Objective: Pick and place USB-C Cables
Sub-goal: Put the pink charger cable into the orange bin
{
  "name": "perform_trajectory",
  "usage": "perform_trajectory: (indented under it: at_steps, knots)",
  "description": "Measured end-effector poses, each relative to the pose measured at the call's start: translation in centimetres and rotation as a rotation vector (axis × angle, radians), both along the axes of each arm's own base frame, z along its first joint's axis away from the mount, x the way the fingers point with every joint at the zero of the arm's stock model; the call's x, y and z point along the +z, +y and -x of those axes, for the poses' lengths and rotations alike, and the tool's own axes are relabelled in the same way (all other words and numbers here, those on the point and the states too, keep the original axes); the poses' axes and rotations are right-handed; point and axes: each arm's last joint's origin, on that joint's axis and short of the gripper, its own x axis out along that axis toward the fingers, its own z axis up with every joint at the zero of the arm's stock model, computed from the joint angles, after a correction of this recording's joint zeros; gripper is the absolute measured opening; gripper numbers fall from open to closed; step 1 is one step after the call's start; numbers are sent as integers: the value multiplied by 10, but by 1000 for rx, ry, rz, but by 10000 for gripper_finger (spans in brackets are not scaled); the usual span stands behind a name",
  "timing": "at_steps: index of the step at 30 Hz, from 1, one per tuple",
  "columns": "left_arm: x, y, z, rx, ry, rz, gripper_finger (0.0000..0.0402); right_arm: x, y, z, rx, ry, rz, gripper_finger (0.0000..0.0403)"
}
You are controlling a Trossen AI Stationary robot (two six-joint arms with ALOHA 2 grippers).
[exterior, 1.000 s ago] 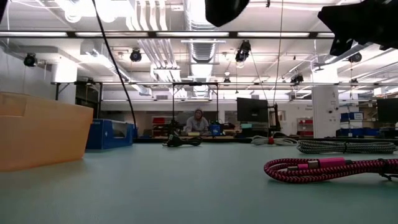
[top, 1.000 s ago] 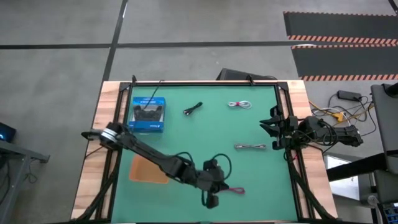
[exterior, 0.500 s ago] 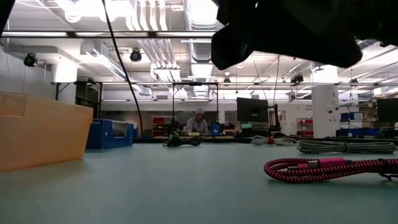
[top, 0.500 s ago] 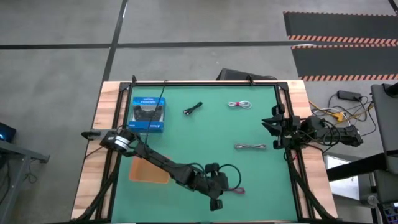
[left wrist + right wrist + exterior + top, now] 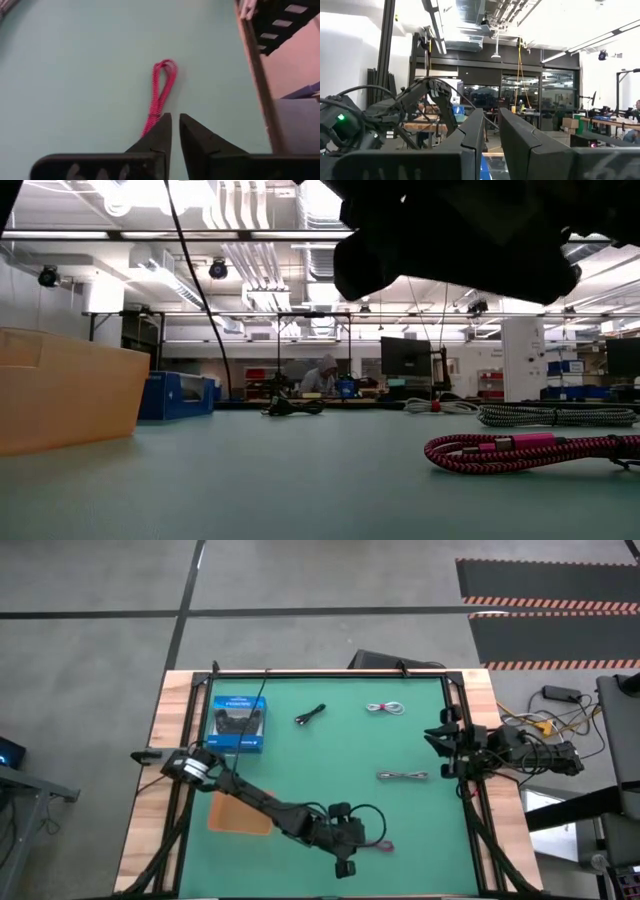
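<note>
The table (image 5: 400, 830) carried, from largest to smallest, a blue box (image 5: 238, 723) at its far left, an orange tray (image 5: 238, 812) at the near left edge, and four small cable bundles. The black cable (image 5: 311, 714) and the white cable (image 5: 385, 708) lay near the far edge, the grey cable (image 5: 403, 776) lay at mid-right, and the pink cable (image 5: 377, 845) lay at the near edge. The left arm reached across the near half of the table, and the left tool (image 5: 175, 125) hung over the near end of the pink cable, its fingers almost closed and holding nothing. The right tool (image 5: 440, 745) waited at the right edge, fingers (image 5: 470, 131) nearly together and empty.

The step in hand appeared to be grasping the pink cable. To do it well, the left tool would need to spread its fingers wider than the bundle, straddle both strands across their length near the middle, and descend until the tips met the mat before closing. A grip at the very end would risk the loop (image 5: 165, 67) slipping or trailing on the way to the tray.
</note>
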Motion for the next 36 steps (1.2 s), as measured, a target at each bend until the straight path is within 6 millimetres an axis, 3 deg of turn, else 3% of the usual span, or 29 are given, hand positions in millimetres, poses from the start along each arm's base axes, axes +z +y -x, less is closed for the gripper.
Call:
perform_trajectory:
  at_steps: [10, 13, 24, 36]
  knots:
    - [-16, -11, 1, -27, -9, -4, 165, -5, 0, -2, 18, 48, -38, 52]
    - [-14, -11, -1, -54, -32, -32, 189, -8, 0, -3, 21, 63, -44, 52]
    - [-12, 3, -11, -104, -101, -176, 196, -10, 0, -4, 29, 79, -63, 52]
    - [-62, 3, -20, -68, -37, -189, 196, -11, 0, -4, 28, 90, -63, 52]
